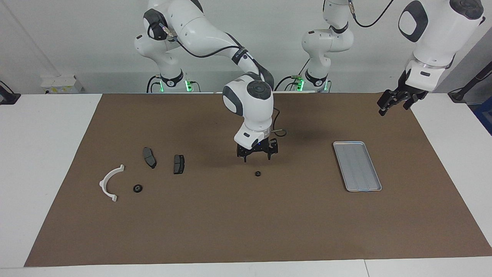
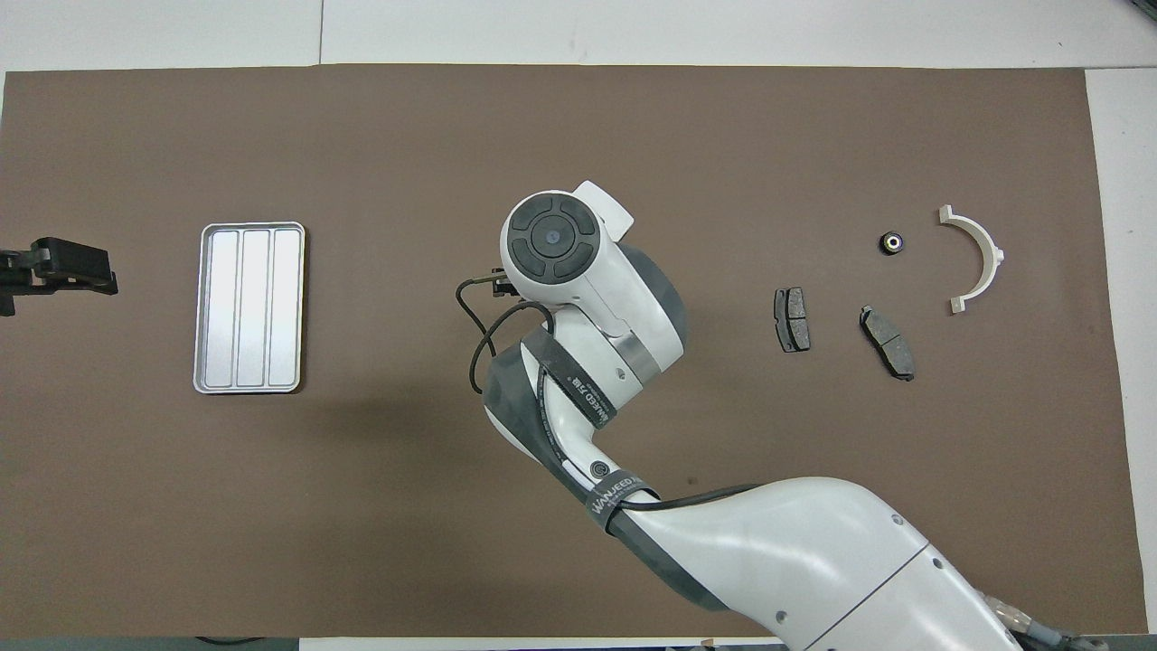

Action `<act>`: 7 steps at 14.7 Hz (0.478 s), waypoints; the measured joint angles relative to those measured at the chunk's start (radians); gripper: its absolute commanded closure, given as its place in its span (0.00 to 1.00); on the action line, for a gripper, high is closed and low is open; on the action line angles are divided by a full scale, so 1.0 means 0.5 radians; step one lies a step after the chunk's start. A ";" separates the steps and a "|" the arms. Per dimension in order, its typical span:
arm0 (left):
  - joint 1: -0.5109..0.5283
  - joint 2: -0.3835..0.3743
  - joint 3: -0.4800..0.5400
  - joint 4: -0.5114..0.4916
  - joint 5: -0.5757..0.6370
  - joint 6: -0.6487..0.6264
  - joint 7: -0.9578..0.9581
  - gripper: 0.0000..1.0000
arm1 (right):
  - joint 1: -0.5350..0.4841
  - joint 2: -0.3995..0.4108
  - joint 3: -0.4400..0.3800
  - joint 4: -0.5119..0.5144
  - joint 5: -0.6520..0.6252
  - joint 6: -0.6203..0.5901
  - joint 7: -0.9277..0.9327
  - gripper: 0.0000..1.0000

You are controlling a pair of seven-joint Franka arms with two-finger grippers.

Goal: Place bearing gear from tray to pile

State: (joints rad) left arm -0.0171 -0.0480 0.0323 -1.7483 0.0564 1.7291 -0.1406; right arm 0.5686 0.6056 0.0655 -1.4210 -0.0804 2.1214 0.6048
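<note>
The bearing gear (image 1: 258, 174) lay on the mat at mid-frame of the facing view, outside the tray (image 1: 357, 166), which held nothing. The right gripper (image 1: 256, 157) hung just above it, fingers apart. The left gripper (image 1: 394, 103) waited at upper right, fingers apart. The gear appeared small, rigid, light and likely slick; grasp across its rim.

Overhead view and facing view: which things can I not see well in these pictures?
- Small dark gear at mid-mat: hidden in the overhead view by the right arm's wrist; the facing view shows it.
- Right gripper: hidden in the overhead view under its own wrist.
- Left gripper: its wrist is cut off by the overhead view's edge.
- Second gear beside the white bracket: too small to show teeth.
</note>
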 measured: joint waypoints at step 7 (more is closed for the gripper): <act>0.000 0.041 -0.036 -0.026 -0.020 0.022 0.002 0.00 | 0.000 0.151 -0.005 0.001 -0.044 0.127 0.000 0.07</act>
State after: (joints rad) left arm -0.0171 -0.0277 0.0144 -1.7615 0.0466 1.7403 -0.1396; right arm 0.5687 0.6812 0.0629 -1.4203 -0.1021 2.1850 0.6048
